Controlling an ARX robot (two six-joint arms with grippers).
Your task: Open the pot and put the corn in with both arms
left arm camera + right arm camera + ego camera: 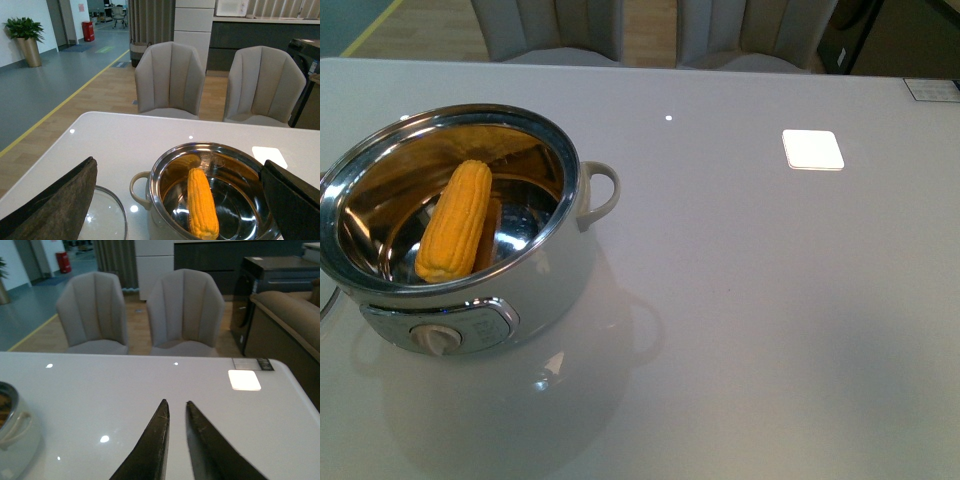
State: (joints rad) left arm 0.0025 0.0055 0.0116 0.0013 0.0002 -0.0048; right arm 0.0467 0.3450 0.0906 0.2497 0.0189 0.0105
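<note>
**Ana:** Since the lid [107, 220] was already off, where did the corn [455, 222] sit?

**Ben:** Inside the pot [582, 160], leaning lengthwise against the steel wall on the side away from the loop handle [601, 192], its thin end up near the far rim. The lid lay flat on the table [770, 300] just beside the pot, on the side opposite that handle.

**Ana:** And the grippers?

**Ben:** The left gripper [180, 200] was spread wide, with nothing between its fingers; it was held back from the pot on the knob [438, 340] side. The right gripper [176, 415] was well away from the pot, past the handle side, its fingers nearly pressed together with a thin gap, gripping nothing.

**Ana:** So the job looked about finished?

**Ben:** I judged so. What remained was a clean retreat: keep the left gripper back so neither finger clipped the rim or nudged the cob, and keep the right arm low-risk, clear of the handle.
</note>
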